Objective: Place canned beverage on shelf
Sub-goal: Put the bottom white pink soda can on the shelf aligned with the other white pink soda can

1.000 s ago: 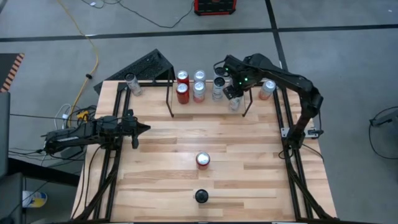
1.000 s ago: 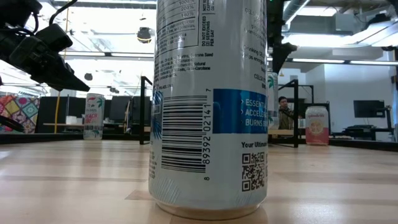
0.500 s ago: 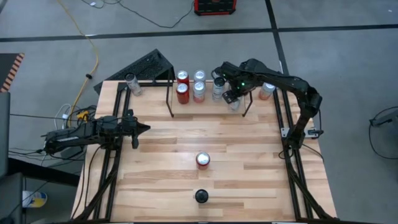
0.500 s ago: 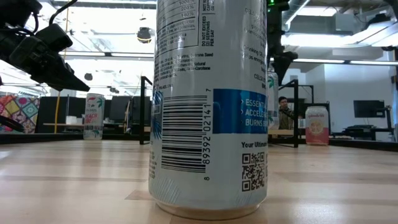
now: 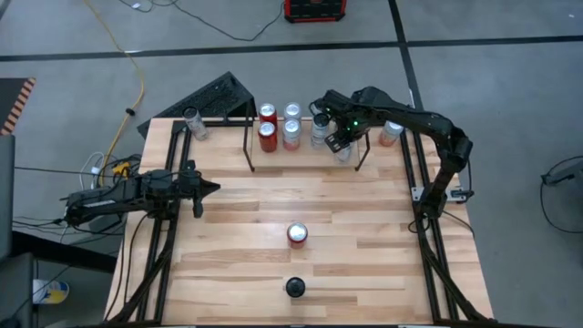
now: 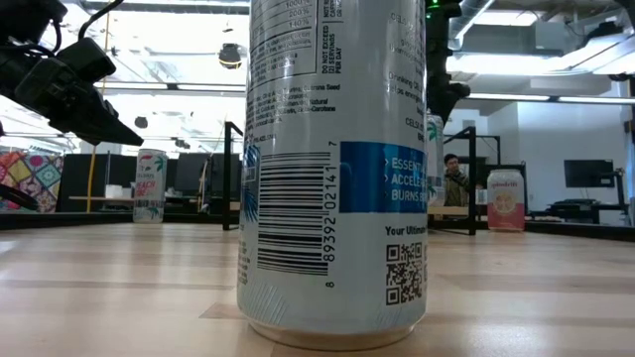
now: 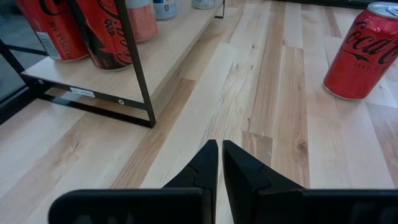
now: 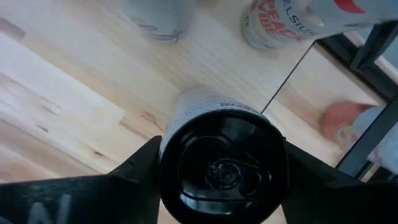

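- Counter: four cans remain loose, a red can, a black-topped can and two beside the shelf.
- Shelf: several cans already stand there.
- Right gripper: jaws straddle a black-topped can at the shelf; grip unconfirmed.
- Left gripper: jaws pressed together, empty.

Bright, even overhead light; backlit low view, near can sharp.

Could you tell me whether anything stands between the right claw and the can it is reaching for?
Nothing visible does: the right claw has its fingers on either side of the black-topped can on the shelf.
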`<state>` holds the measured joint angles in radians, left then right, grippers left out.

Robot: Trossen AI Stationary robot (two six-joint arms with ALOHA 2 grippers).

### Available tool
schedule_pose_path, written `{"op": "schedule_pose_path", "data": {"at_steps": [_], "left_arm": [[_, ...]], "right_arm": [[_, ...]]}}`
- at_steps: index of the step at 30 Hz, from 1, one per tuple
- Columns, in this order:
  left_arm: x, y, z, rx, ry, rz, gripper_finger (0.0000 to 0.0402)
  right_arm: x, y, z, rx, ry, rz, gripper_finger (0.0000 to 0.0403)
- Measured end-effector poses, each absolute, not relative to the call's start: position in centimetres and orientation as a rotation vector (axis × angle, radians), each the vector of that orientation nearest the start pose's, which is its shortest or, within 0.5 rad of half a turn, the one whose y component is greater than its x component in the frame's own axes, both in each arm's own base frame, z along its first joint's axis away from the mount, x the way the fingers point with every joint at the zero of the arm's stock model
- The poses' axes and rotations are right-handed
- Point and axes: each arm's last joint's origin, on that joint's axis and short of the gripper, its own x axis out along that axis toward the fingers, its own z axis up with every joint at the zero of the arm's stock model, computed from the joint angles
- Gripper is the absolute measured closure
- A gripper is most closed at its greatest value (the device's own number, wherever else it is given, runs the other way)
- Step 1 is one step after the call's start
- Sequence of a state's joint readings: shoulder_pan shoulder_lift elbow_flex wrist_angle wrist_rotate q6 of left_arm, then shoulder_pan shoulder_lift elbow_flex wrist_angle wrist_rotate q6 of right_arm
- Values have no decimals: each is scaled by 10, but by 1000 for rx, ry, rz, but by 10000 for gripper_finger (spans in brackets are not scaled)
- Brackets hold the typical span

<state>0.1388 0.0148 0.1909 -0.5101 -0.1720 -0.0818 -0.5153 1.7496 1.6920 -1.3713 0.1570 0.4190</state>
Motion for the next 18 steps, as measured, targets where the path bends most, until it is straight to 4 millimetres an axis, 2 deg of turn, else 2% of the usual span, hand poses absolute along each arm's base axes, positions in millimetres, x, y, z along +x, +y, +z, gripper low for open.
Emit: {"op": "schedule_pose_path", "data": {"at_steps": [6,13,18], "left_arm": [[76,16,178,-75,323,322,391],[76,16,178,-75,323,321,391],[76,16,178,-75,322,322,391]], "right_arm": [[279,-170,316,439,1363,-713,186],[270,-177,322,129,1446,-445,177],[266,-192,322,85,1406,-378,180]]}}
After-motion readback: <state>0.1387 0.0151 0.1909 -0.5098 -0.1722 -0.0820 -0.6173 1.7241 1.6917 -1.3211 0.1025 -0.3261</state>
